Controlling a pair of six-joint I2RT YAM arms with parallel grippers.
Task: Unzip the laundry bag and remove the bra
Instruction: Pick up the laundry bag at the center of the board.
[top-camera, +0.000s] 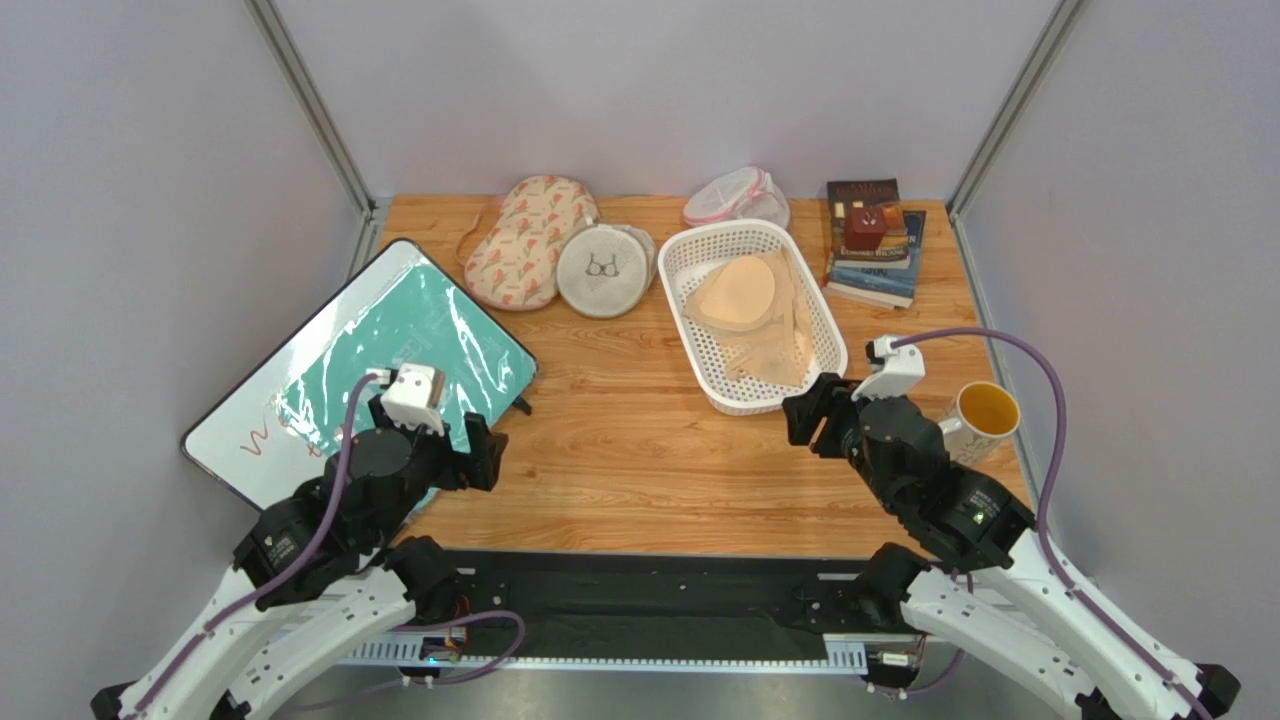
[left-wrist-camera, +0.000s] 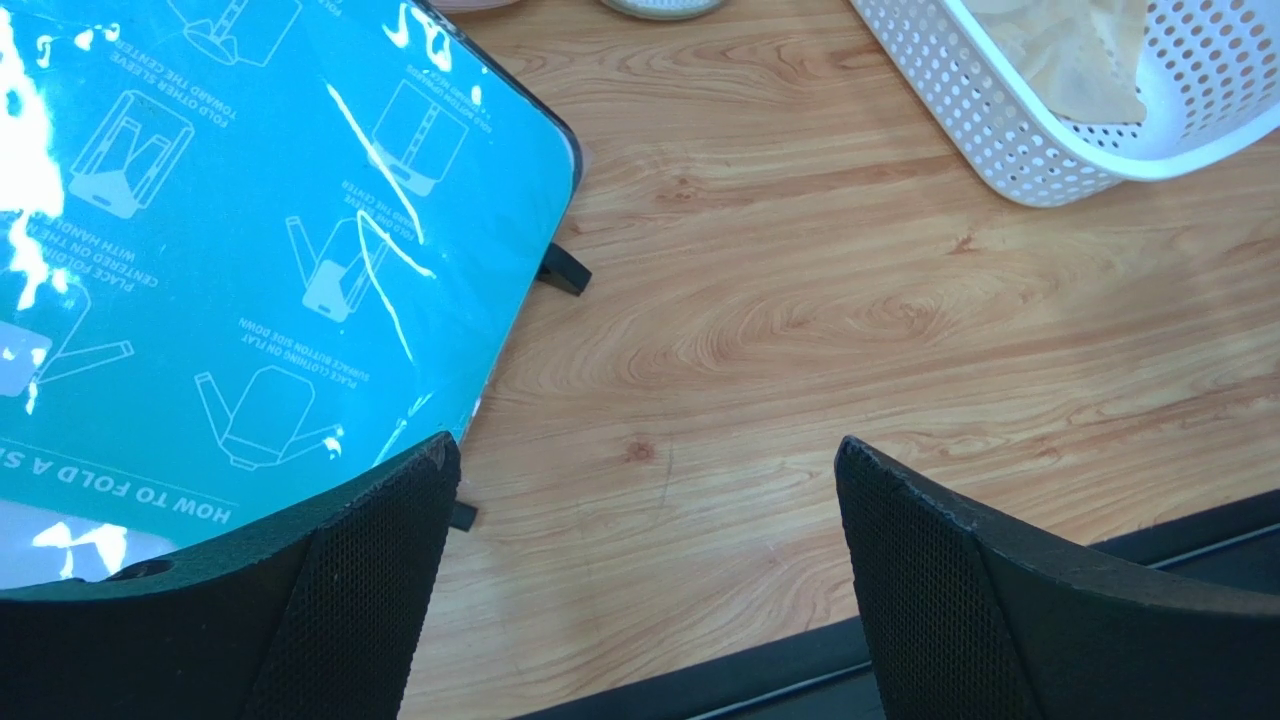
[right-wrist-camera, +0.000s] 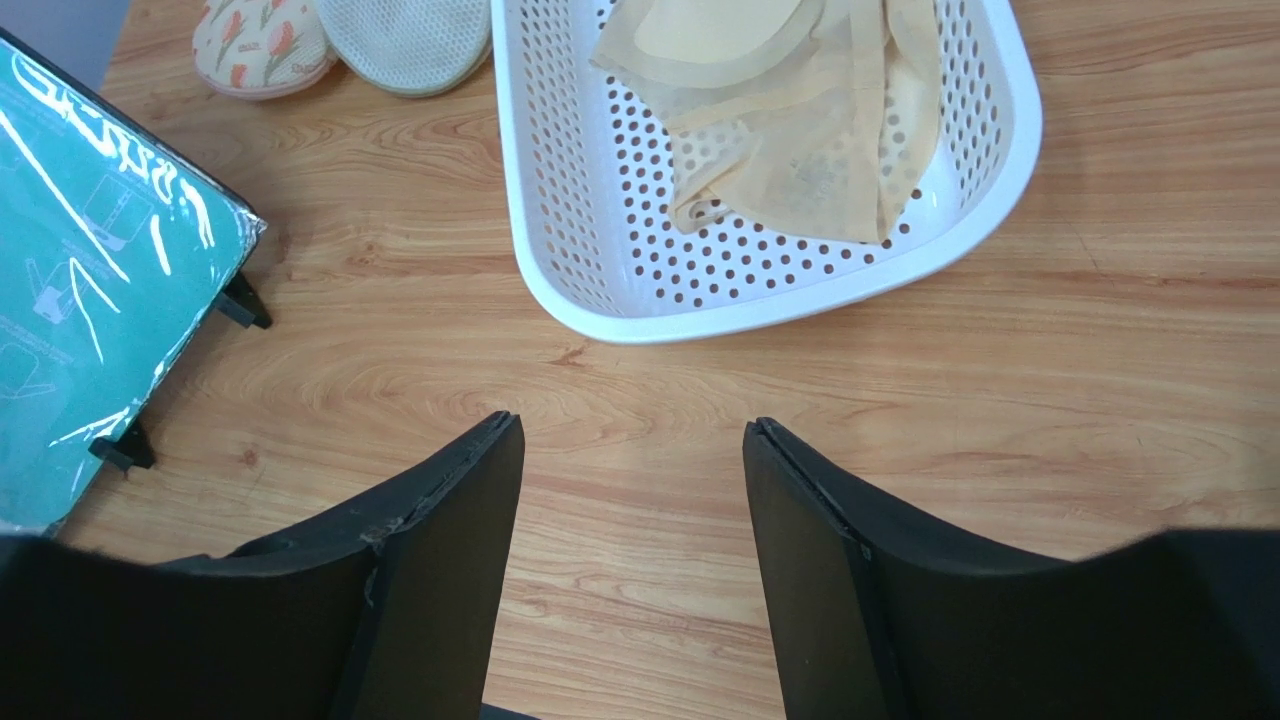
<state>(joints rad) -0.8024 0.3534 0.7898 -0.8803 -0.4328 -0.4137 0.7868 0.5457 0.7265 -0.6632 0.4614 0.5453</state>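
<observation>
The laundry bag, round cream mesh with a small black bra icon on top, lies zipped at the back of the wooden table; its edge also shows in the right wrist view. The bra is visible in the basket. My left gripper hovers open over bare wood near the front left, well short of the bag, with nothing between its fingers. My right gripper stands open and holds nothing at the near end of the basket.
A white perforated basket holds a pale peach bra. An oval orange-patterned bag touches the laundry bag's left side. A pink-trimmed mesh bag, books, a mug and a teal folding board surround the area.
</observation>
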